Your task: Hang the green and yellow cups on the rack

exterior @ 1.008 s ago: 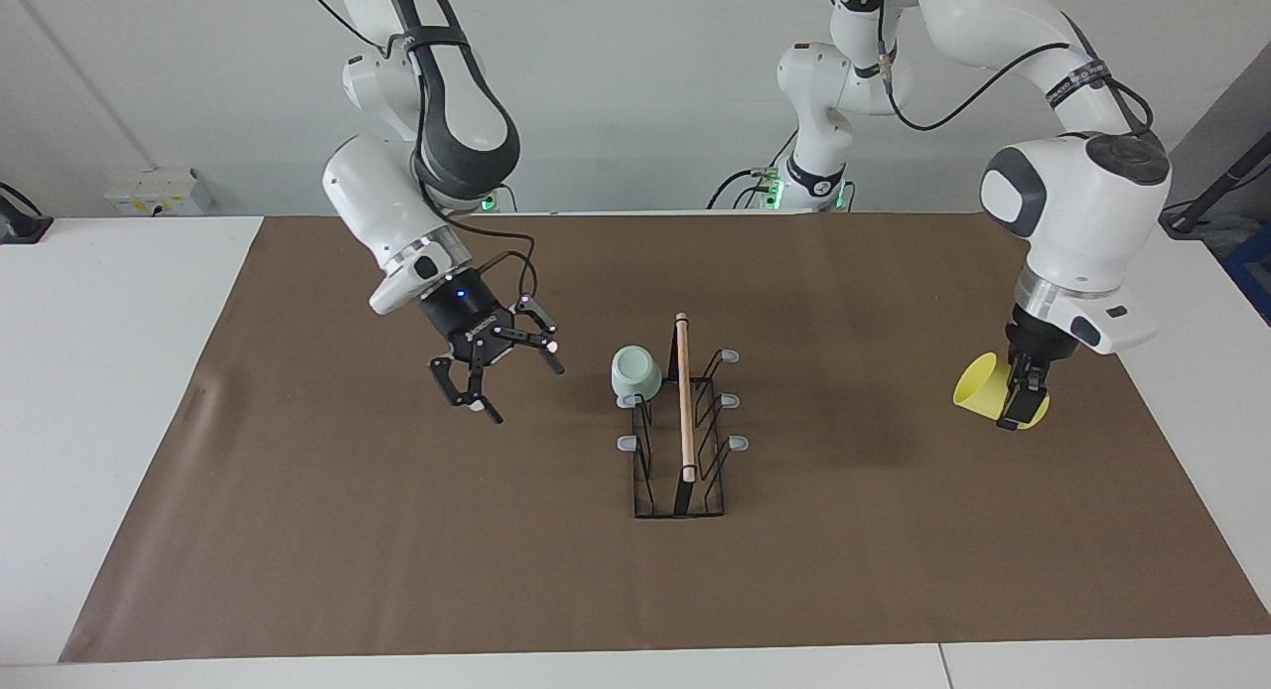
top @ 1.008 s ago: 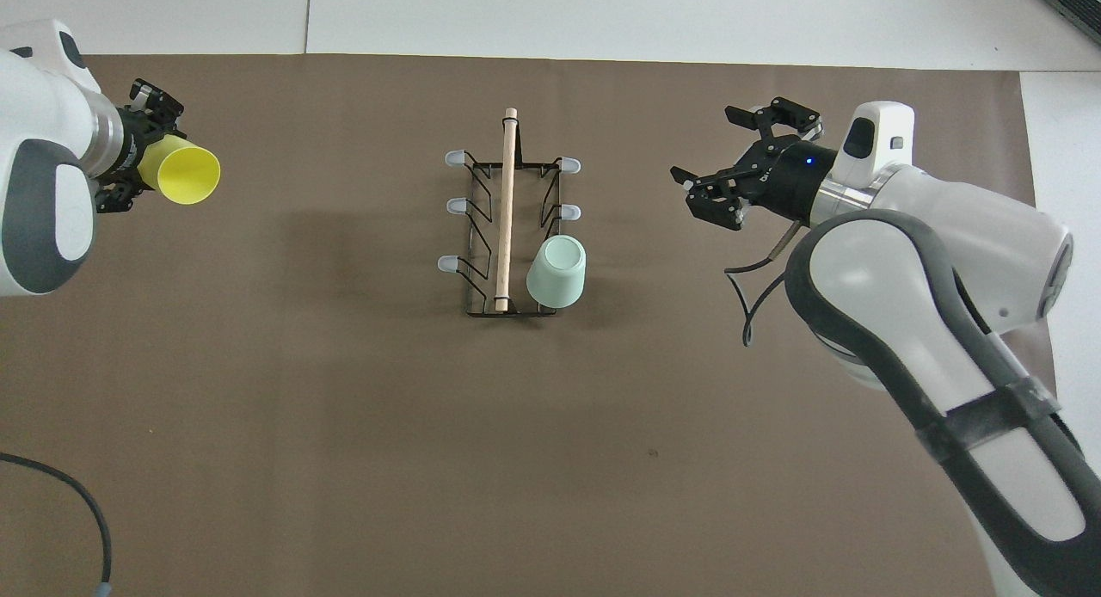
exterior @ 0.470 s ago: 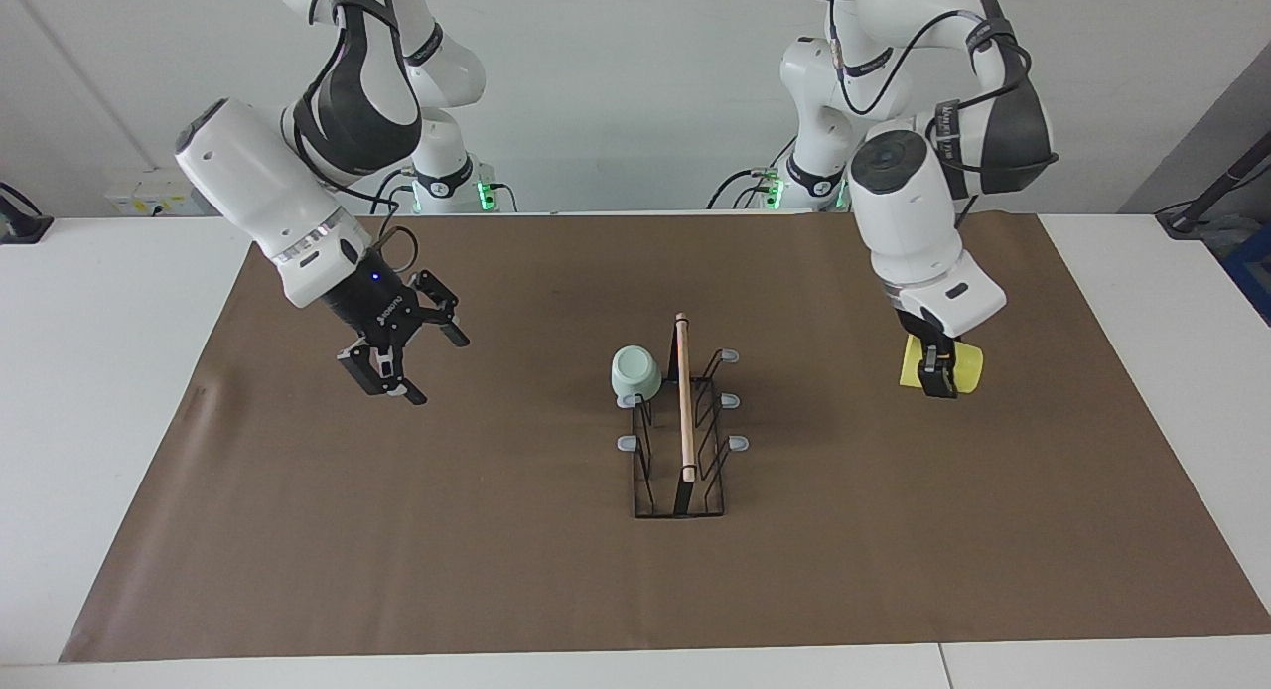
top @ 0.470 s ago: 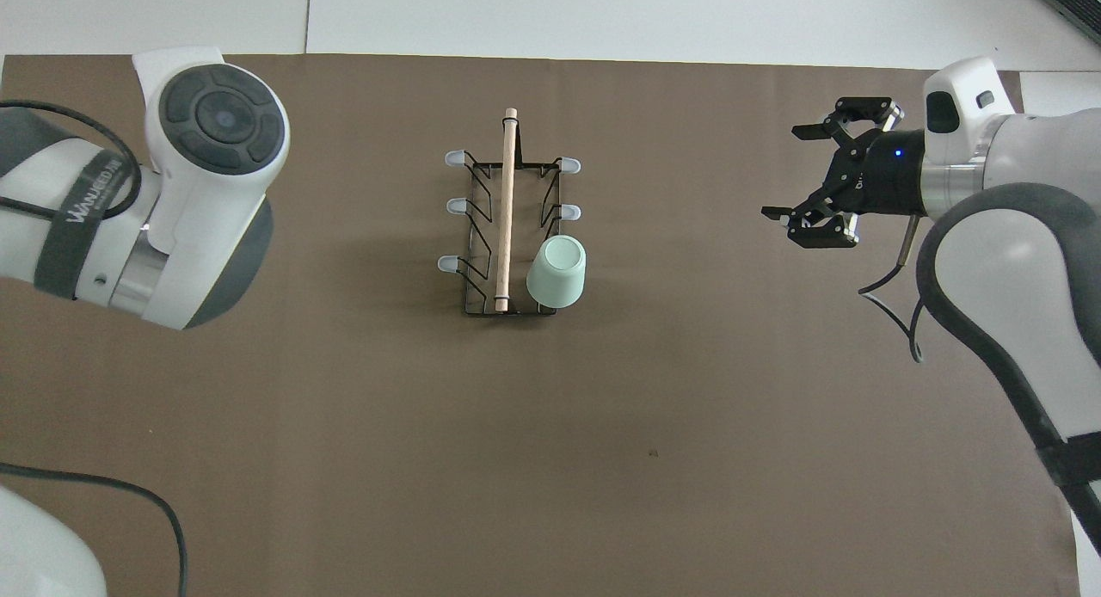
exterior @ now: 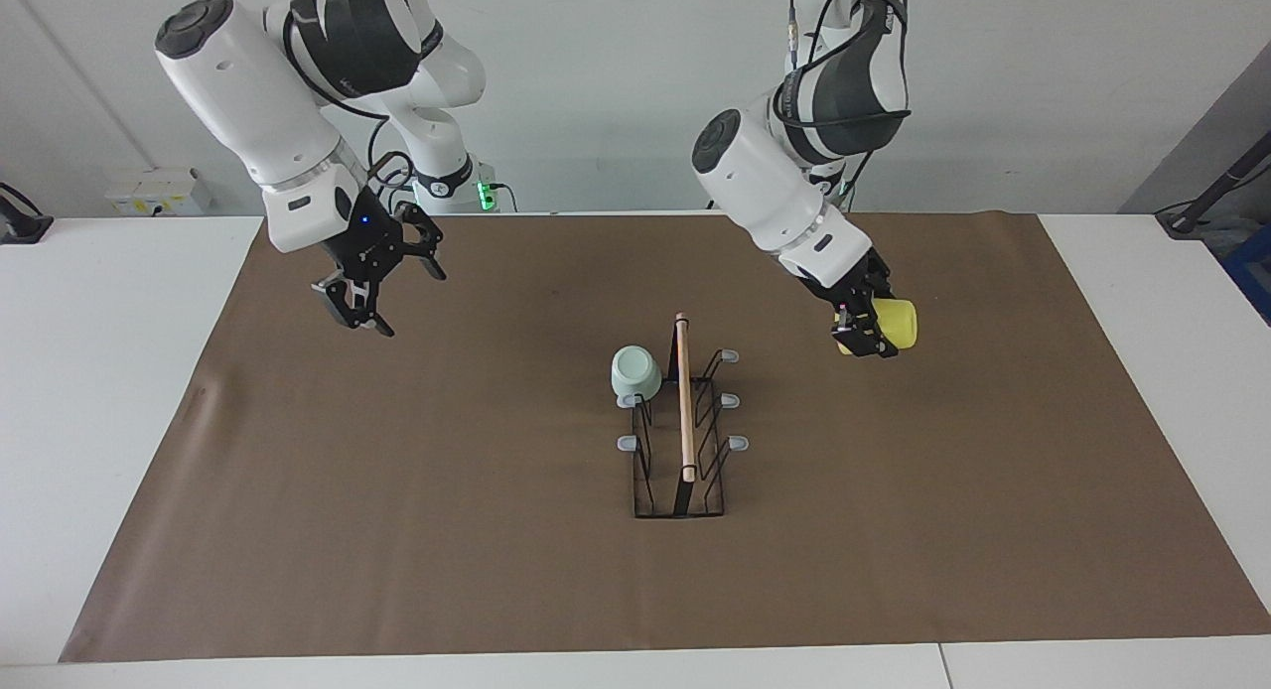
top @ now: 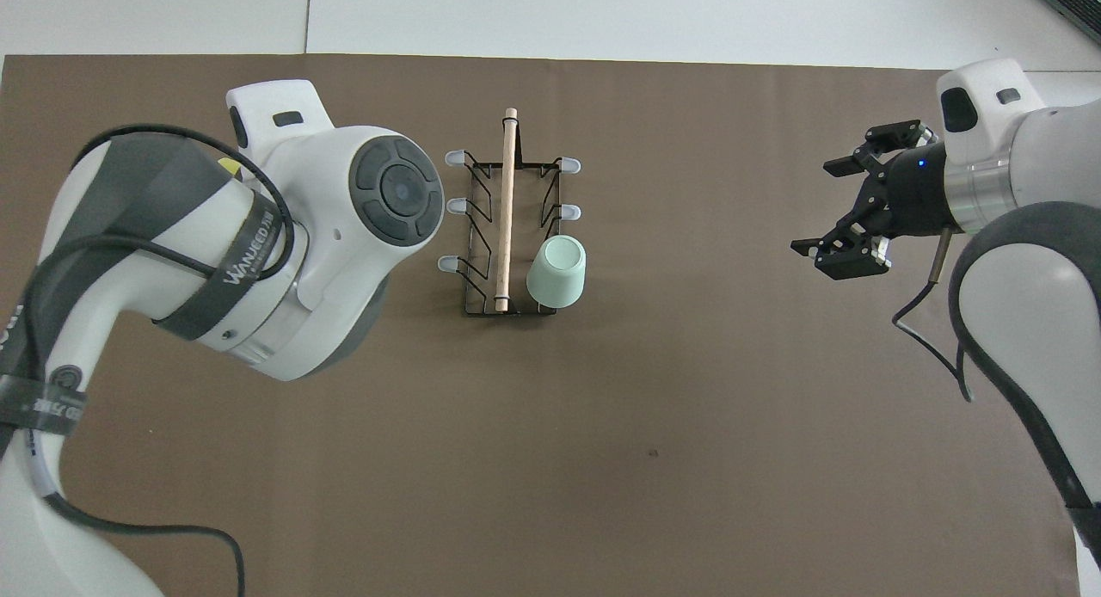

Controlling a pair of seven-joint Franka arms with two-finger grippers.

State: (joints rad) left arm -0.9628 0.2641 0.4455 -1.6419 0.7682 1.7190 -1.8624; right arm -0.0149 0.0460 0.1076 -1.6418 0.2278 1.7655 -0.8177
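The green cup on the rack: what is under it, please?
The green cup sits upside down on the rack, on the side toward the right arm, nearest the robots. Two grey-tipped prongs show on that side; the cup covers whatever holds it.

You get one high view facing the robots, one steep overhead; both share the tabletop (exterior: 298,530) and rack (exterior: 680,441).

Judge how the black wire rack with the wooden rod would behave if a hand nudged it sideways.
The black wire rack with the wooden rod looks thin-wired, so probably light and apt to slide. It stands tall on a narrow base, so a high push might tip it. The pale green plastic cup on one prong would likely shake loose.
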